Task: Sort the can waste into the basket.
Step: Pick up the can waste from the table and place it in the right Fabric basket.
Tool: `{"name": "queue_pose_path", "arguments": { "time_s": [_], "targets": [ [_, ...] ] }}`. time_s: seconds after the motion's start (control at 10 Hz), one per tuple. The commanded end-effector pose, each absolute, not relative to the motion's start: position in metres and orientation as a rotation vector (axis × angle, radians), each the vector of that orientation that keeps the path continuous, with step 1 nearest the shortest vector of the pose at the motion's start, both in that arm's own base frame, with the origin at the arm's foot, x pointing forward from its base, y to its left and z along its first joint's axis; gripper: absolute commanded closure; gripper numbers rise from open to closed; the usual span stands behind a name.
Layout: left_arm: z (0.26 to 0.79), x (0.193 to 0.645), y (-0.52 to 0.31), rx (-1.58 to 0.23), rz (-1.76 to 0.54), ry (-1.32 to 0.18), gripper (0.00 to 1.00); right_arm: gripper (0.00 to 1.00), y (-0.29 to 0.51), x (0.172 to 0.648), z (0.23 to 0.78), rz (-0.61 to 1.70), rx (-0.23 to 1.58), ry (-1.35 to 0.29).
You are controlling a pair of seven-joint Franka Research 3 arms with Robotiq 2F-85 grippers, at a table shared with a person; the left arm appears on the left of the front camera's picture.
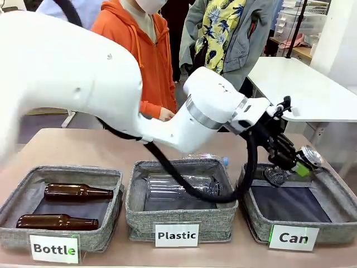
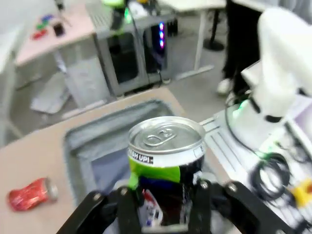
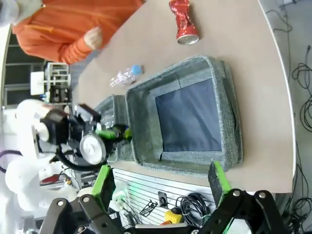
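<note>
Firmly clamped in the left gripper [image 2: 165,207], the black can [image 2: 165,146] hangs over the basket [image 1: 257,223], by its far edge. The right gripper [image 3: 161,183] gapes wide.

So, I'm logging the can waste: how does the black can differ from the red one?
The black can is intact; the red can is crushed. The black can is held off the table by the left gripper; the red can lies on the table beside the basket. Both are metal drink cans.

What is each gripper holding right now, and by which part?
The left gripper holds the black can by the sides of its lower body, with the top end clear of the fingers. The right gripper is open and holds nothing.
</note>
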State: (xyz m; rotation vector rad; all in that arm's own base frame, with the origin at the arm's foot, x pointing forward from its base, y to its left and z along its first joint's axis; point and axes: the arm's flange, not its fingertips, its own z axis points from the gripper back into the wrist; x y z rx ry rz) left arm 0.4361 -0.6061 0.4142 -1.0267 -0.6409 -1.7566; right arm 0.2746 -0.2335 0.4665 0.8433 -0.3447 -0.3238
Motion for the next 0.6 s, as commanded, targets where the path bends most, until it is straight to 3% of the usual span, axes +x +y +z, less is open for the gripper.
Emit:
{"name": "queue_pose_path", "arguments": {
  "time_s": [0.0,0.2,0.3,0.4,0.5],
  "targets": [
    [0.429,0.468,-0.643,-1.028,-1.726,-0.553,0.6,0.0,-0.227,0.279,0.468,-0.309,0.836,-0.334],
    [0.427,0.478,-0.653,-1.008,-1.731,-0.51,0.6,0.0,-0.227,0.279,0.468,-0.309,0.836,-0.334],
    [0.427,0.477,-0.653,-1.004,-1.728,-0.507,0.53,0.0,-0.227,0.279,0.468,-0.309,0.836,-0.334],
    [0.427,0.474,-0.65,-0.974,-1.726,-0.515,0.03,0.0,-0.227,0.279,0.468,-0.309,0.836,-0.334],
    [0.427,0.473,-0.648,-0.967,-1.735,-0.506,0.0,0.0,-0.227,0.279,0.468,-0.309,0.836,-0.334]
  ]
}}
